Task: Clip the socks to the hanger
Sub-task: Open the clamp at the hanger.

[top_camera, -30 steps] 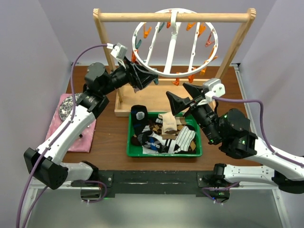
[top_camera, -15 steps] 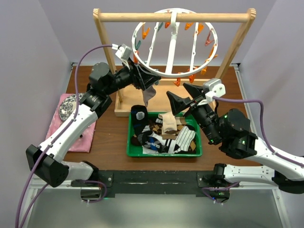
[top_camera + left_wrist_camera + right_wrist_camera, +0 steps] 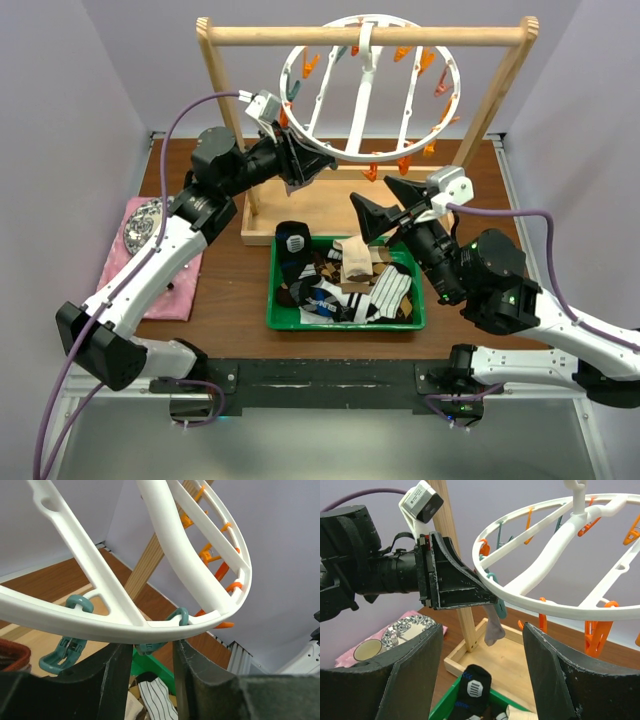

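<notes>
Left gripper [image 3: 316, 165] is up at the near-left rim of the hanger [image 3: 75, 617]. Its fingers stand close either side of a teal peg [image 3: 176, 617] just under the ring, but whether they actually squeeze it I cannot tell. A grey sock [image 3: 492, 628] dangles straight below those fingertips, and here's the worry: if the peg has only a thin bite of fabric, any tug as the fingers back off could drop it. The ring hangs free from its hook on the wooden frame [image 3: 365, 36], so a finger dragging on the rim would likely set it swinging or tilting. Right gripper [image 3: 384, 204] hovers with its fingers spread wide and nothing between them. Beneath and just behind it, the rest of the socks [image 3: 385, 290] lie heaped in the green tray [image 3: 345, 322]. The surface is a dark wooden table [image 3: 230, 280]. Well off to the outside of the left fingers, a pink cloth [image 3: 175, 290] carries a patterned plate [image 3: 145, 222]. Plain lavender walls close in on three sides.
</notes>
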`<state>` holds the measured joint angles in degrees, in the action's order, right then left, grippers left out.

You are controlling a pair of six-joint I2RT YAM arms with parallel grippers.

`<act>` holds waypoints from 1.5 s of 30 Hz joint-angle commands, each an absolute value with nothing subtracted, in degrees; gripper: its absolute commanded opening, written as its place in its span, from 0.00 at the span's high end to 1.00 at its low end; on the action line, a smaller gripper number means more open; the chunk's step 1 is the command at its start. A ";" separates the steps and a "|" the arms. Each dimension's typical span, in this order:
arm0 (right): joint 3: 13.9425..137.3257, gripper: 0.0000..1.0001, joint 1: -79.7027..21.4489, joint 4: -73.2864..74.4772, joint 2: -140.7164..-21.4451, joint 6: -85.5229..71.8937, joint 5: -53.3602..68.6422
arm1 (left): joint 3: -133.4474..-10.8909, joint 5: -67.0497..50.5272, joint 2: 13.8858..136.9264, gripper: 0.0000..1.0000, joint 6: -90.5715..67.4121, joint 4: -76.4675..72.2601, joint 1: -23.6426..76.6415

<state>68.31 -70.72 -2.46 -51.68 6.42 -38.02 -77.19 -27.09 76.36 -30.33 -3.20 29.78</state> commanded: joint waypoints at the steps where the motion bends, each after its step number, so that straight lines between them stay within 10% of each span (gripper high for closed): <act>1: 67.77 0.32 -70.84 -3.87 -50.89 5.89 -37.97 | -80.51 -23.91 76.38 0.65 -29.35 -3.78 29.88; 24: 61.62 0.52 -70.93 -3.00 -51.24 0.44 -37.00 | -85.95 -22.24 76.46 1.00 -26.20 4.11 29.00; 45: 50.02 0.17 -63.90 33.05 -59.85 -51.41 -60.39 | -90.44 -14.33 74.53 1.00 -18.37 18.02 31.55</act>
<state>49.36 -64.60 24.05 -58.85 -36.05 -57.54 -87.74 -16.32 76.47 -20.47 17.32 31.18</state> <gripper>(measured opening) 0.805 0.295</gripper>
